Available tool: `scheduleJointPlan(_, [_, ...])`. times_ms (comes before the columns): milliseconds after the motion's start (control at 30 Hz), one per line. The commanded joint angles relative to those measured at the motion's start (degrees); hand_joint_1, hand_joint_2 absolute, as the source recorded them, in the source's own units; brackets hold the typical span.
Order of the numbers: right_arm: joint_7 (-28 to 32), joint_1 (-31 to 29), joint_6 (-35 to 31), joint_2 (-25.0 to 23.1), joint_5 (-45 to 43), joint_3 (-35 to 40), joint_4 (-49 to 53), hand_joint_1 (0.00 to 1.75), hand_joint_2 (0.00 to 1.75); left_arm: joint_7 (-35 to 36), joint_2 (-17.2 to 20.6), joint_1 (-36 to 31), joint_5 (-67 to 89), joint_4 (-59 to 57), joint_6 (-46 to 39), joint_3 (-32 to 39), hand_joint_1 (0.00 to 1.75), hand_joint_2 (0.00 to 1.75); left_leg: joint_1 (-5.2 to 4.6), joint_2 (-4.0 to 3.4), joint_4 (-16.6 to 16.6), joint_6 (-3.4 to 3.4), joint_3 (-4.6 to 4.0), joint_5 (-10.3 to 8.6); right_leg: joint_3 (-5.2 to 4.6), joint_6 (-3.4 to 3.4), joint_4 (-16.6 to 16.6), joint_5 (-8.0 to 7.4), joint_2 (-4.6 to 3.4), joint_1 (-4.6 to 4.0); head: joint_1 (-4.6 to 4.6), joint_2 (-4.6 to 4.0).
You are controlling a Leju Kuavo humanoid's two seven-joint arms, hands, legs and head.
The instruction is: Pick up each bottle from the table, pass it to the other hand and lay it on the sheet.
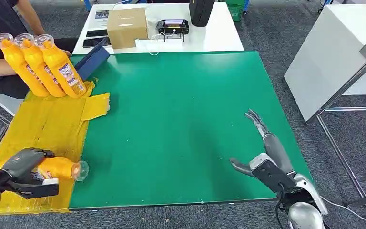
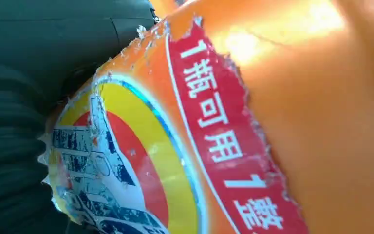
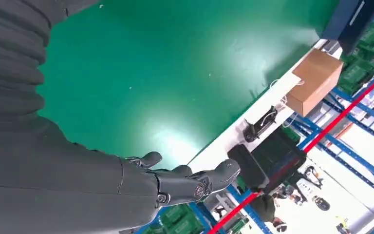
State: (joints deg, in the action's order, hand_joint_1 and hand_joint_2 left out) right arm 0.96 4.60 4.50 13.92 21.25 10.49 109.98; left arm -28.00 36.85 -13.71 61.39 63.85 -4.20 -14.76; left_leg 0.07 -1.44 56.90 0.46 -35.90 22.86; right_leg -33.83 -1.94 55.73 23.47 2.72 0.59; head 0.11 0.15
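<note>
Surface: green surface, yellow sheet along one side.
Left hand: fingers wrapped round an orange bottle lying over the sheet's near end.
Right hand: fingers spread, holding nothing, well off the sheet.
Release: press the bottle flat on the sheet, then uncurl slowly so it cannot roll.
Others: three bottles at the sheet's far end.

Grey ribbed covers, dark-fingered right hand

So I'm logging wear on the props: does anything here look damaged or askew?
Yes. The label on the bottle in the left hand is torn and scuffed at its edges. The yellow sheet is crumpled, with one corner flap jutting onto the green table.
</note>
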Motion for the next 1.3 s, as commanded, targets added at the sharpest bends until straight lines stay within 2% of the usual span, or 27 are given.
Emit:
scheduleJointPlan(33, [0.2, -2.9, 0.4, -1.3, -0.1, 2.2, -5.7, 0.0, 1.75, -1.7, -3.2, 2.5, -2.4, 5.9, 0.8, -6.8, 1.75, 1.75, -0.01, 0.07, -0.1, -0.01, 0.25, 0.02, 0.25, 0.02, -0.1, 0.02, -0.15, 0.04, 0.0, 0.0])
scheduleJointPlan(67, [0.2, -3.3, 0.6, -1.6, -0.1, 2.6, -6.2, 0.0, 1.75, -1.7, -3.9, 2.5, -2.6, 6.5, 1.0, -7.5, 1.75, 1.75, 0.02, 0.1, -0.1, -0.03, 0.43, 0.08, 0.44, 0.05, -0.2, 0.07, -0.24, 0.03, -0.02, 0.0])
scheduleJointPlan(167, [0.0, -4.2, 0.9, -2.0, 0.3, 3.8, -7.3, 0.0, 1.75, -0.9, -5.9, 1.4, -2.7, 5.1, 2.1, -9.3, 1.75, 1.75, -0.04, 0.11, -0.1, 0.0, 0.24, -0.01, 0.23, 0.01, -0.1, 0.01, -0.09, 0.06, -0.02, 0.0])
scheduleJointPlan(200, [-0.1, -4.4, 1.0, -2.2, 0.5, 4.1, -7.5, 0.0, 1.75, 0.6, -6.3, 1.1, -1.1, 4.4, 0.8, -9.9, 0.0, 1.75, -0.01, 0.15, -0.2, -0.02, 0.45, 0.04, 0.46, 0.04, -0.2, 0.06, -0.2, 0.05, -0.02, 0.0])
scheduleJointPlan(233, [-0.7, -4.4, 1.1, -2.5, 0.9, 4.3, -7.6, 0.0, 1.75, 3.5, -7.4, -0.5, -0.1, 1.7, 3.1, -10.8, 0.0, 0.0, -0.04, 0.14, -0.2, -0.01, 0.38, 0.0, 0.39, 0.02, -0.1, 0.03, -0.11, 0.08, -0.02, 0.0])
scheduleJointPlan(367, [-1.2, -4.4, 1.1, -2.6, 1.4, 5.2, -7.6, 0.0, 1.75, 5.0, -9.4, -3.4, 0.9, -4.5, 1.3, -12.7, 0.0, 0.0, -0.04, 0.19, -0.2, 0.0, 0.44, -0.02, 0.45, 0.02, -0.1, 0.02, -0.04, 0.07, 0.0, 0.0])
scheduleJointPlan(733, [-1.5, -3.5, 1.5, -2.4, 1.4, 5.3, -7.9, 0.0, 1.75, 7.5, -8.0, -4.9, 1.6, -7.6, 2.4, -14.0, 0.0, 0.0, -0.01, 0.07, -0.1, -0.02, 0.62, 0.02, 0.62, 0.03, -0.1, 0.01, -0.22, 0.05, -0.02, 0.0])
scheduleJointPlan(833, [-2.2, -2.9, 1.3, -2.8, 1.9, 5.6, -7.7, 0.0, 1.75, 11.2, -10.3, -4.6, 4.0, -8.7, -2.7, -12.3, 0.0, 0.0, 0.0, 0.1, -0.2, -0.03, 0.73, 0.04, 0.73, 0.06, -0.2, 0.03, -0.25, 0.05, -0.02, 0.0])
scheduleJointPlan(967, [-3.2, -0.8, 0.5, -3.4, 3.5, 6.3, -6.2, 0.0, 1.75, 19.2, -16.4, -4.9, 10.3, -9.2, -10.5, -7.0, 0.0, 0.0, 0.0, 0.2, -0.2, -0.04, 0.88, 0.03, 0.89, 0.06, -0.2, 0.05, -0.17, 0.06, -0.04, 0.0])
scheduleJointPlan(1033, [-3.3, -0.2, 0.4, -3.3, 3.7, 6.5, -5.8, 0.0, 1.75, 19.3, -17.1, -5.4, 10.8, -9.1, -10.0, -6.5, 0.0, 0.0, -0.02, 0.25, -0.1, -0.01, 0.66, -0.02, 0.66, 0.02, -0.1, 0.04, 0.05, 0.06, -0.04, 0.0])
scheduleJointPlan(1267, [-3.3, -0.3, 0.4, -3.3, 3.7, 6.5, -5.8, 0.0, 1.75, 19.3, -16.8, -5.4, 10.8, -9.2, -10.0, -6.4, 0.0, 0.0, -0.01, 0.27, -0.1, -0.01, 0.66, 0.0, 0.69, 0.02, -0.1, 0.06, 0.06, 0.05, -0.02, 0.0])
scheduleJointPlan(1300, [-3.9, 1.5, 0.1, -3.9, 4.7, 6.9, -4.7, 0.0, 1.75, 25.9, -21.6, -7.5, 17.5, -10.8, -16.6, 0.3, 0.0, 0.0, 0.02, 0.22, -0.1, -0.02, 0.67, 0.05, 0.72, 0.03, -0.1, 0.07, -0.08, 0.03, -0.02, 0.0])
